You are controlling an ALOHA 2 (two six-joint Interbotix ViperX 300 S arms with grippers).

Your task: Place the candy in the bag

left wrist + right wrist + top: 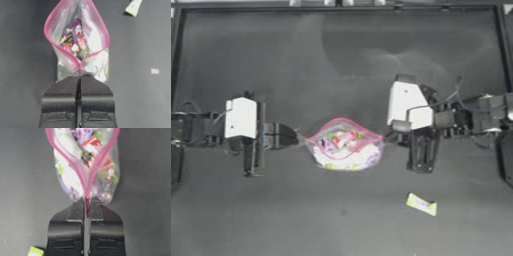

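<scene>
The bag, clear plastic with a pink rim and multicoloured sweets inside, hangs at the table's middle with its mouth spread open. My left gripper is shut on the rim's left end, and its jaws pinch the pink strip. My right gripper is shut on the rim's right end, clamping the strip. The candy, a small pale-yellow wrapped piece, lies flat on the table nearer the front and to the right of the bag, apart from both grippers. It also shows as the candy and candy.
The dark table spreads around the bag. A raised frame edge runs along the back, and a small pale speck lies on the tabletop.
</scene>
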